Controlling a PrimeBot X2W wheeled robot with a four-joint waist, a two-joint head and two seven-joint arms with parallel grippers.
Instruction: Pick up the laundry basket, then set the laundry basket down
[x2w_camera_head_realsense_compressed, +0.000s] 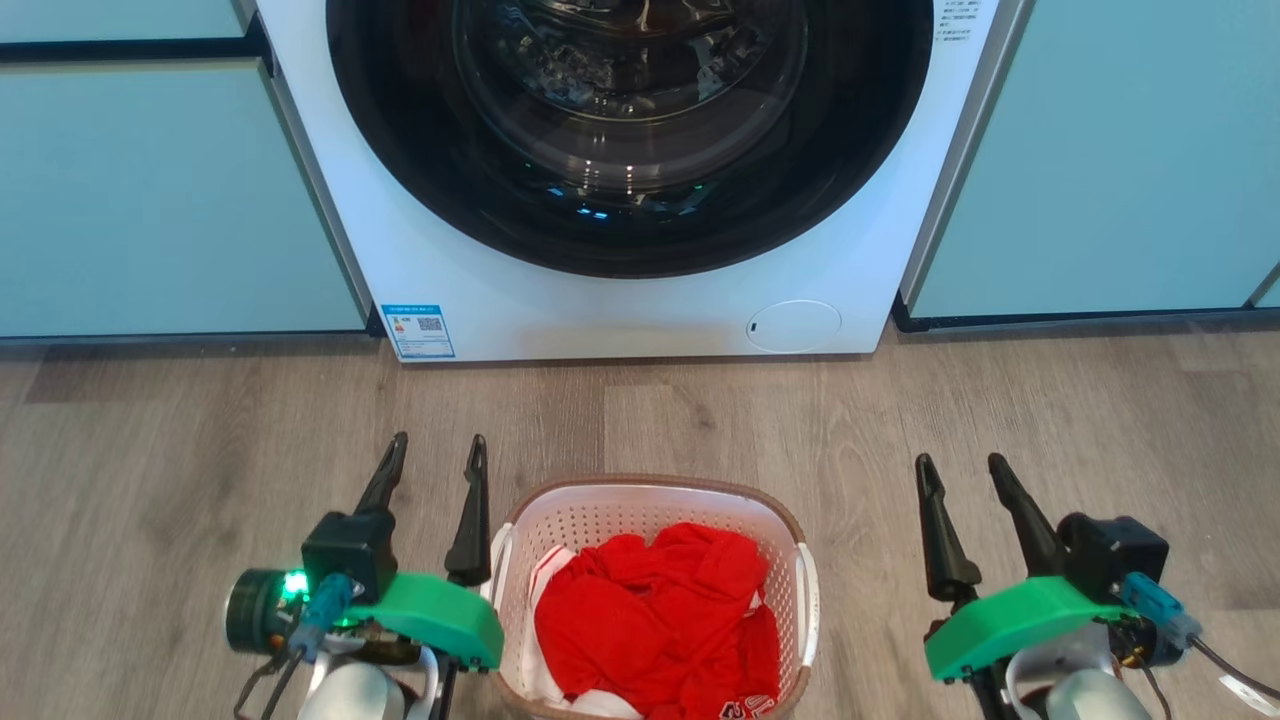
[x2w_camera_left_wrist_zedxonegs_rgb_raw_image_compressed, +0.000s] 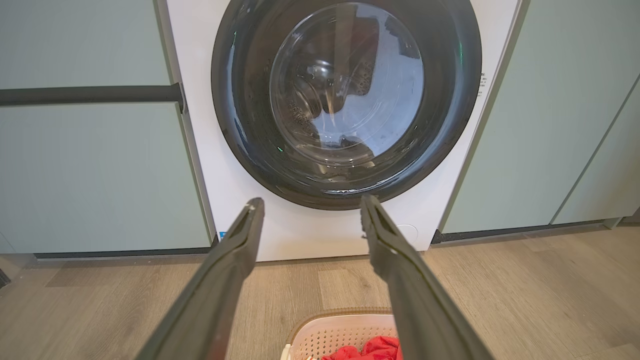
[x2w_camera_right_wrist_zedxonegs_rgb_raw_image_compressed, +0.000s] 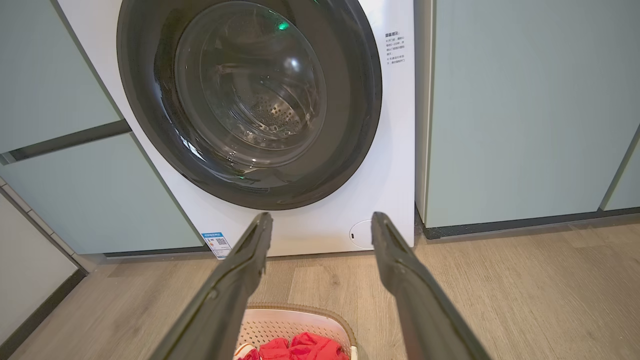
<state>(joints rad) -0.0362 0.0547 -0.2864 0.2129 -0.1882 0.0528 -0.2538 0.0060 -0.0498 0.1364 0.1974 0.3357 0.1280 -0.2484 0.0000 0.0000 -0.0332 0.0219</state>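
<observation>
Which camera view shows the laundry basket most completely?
The head view. There the laundry basket is seen from above, nearly whole: rim, perforated walls and the red clothes inside; just its near edge is cut off. Each wrist view catches a small far part of it at the bottom edge.

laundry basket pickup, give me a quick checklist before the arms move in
1. left tool open: ok
2. right tool open: ok
3. laundry basket upright on the floor between the tools: ok
4. side handles free of clothes: ok
5. tools on the handles: not ok, both are off them
6. red clothes all inside the basket: cannot tell, near edge is cut off
</observation>
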